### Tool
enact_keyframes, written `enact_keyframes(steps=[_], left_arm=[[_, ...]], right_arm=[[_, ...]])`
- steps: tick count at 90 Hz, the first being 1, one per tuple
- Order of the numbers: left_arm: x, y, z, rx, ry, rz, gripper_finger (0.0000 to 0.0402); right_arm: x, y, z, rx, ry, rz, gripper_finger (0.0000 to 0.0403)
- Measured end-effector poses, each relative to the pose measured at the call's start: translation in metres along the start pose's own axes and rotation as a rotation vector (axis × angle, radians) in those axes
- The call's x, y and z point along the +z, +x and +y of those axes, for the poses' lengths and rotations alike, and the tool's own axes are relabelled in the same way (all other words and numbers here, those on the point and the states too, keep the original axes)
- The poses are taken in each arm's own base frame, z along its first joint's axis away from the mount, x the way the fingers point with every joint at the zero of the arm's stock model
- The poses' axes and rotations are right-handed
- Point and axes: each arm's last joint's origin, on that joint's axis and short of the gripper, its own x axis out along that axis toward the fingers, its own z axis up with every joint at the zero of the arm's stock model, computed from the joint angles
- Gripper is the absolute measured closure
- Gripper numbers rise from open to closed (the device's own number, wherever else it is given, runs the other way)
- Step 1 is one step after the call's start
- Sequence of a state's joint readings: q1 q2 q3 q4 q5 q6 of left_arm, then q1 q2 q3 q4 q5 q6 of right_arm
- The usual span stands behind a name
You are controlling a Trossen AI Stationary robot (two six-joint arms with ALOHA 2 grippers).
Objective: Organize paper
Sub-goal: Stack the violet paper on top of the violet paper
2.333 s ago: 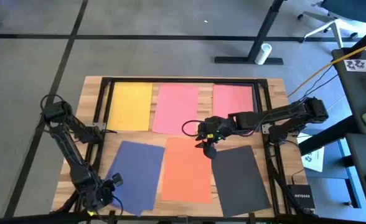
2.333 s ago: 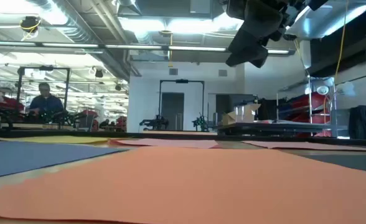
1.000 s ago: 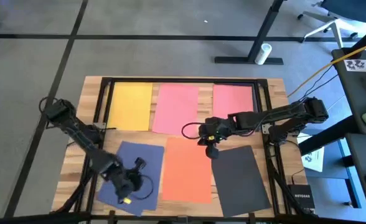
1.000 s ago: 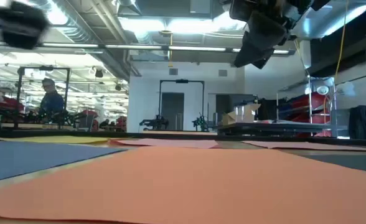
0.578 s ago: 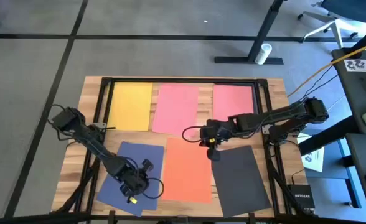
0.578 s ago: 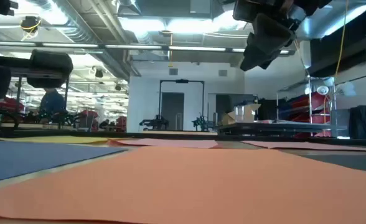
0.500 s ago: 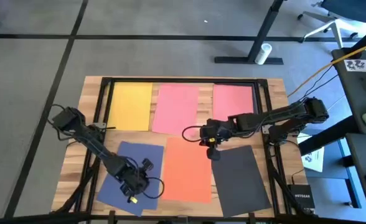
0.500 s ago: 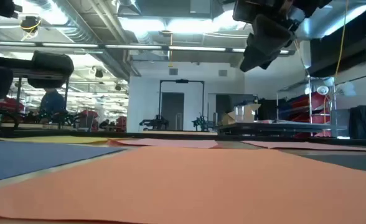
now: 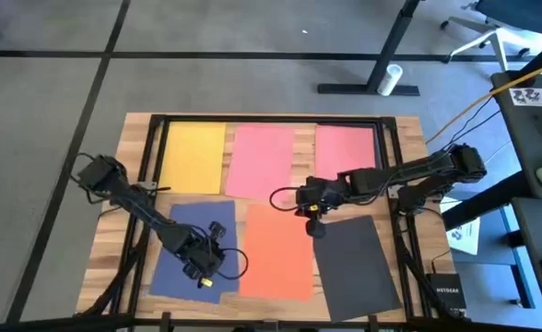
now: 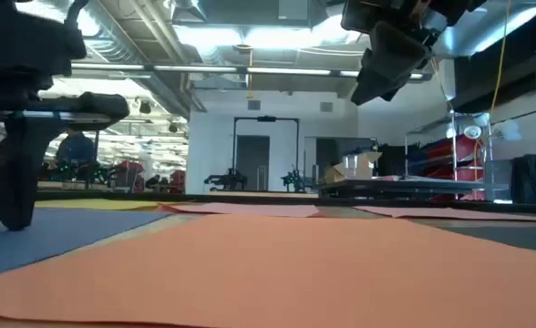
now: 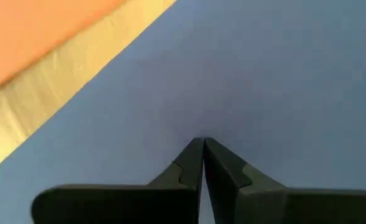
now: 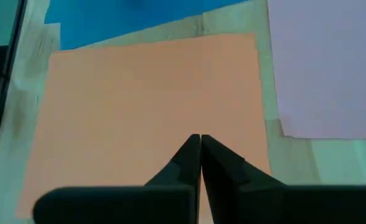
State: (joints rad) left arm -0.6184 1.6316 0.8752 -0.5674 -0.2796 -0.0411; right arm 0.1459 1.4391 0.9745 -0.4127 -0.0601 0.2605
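Navy blue thin paper sheet (image 9: 190,249) sits at the near-left corner of your wooden slatted counter (image 9: 131,148), and your left gripper (image 9: 204,259) is right down over its far-right part with both fingers pinched together. My read: closed tips make a nice single point to press on the sheet and drag it, since there's nothing to pinch on flat paper.

Next to it along the near edge are the orange thin paper sheet (image 9: 276,251) in the middle and the black thin paper sheet (image 9: 356,261) toward the near-right corner. Along the far edge you've got the yellow thin paper sheet (image 9: 194,158) at the left, the pink thin paper sheet (image 9: 260,161) in the middle and a second pink sheet (image 9: 344,149) at the right. So six sheets in two rows, none stacked yet.

Your right gripper (image 9: 312,210) hangs above the far-right corner of the orange sheet, fingers also shut, clear of the paper in the low view. Looks like it's waiting its turn, or parked there to pin the orange one if the blue slides into it.
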Motion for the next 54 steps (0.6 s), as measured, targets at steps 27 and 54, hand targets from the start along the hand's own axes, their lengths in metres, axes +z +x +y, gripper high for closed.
enact_keyframes(steps=[27,54], left_arm=[[0.031,-0.013,0.017,-0.034,-0.131,-0.267,0.0401],[0.035,0.015,0.019,-0.100,-0.215,-0.229,0.0401]], right_arm=[[0.002,0.000,0.000,0.004,-0.002,-0.016,0.0402],[0.001,0.000,0.000,0.003,-0.002,-0.014,0.0402]])
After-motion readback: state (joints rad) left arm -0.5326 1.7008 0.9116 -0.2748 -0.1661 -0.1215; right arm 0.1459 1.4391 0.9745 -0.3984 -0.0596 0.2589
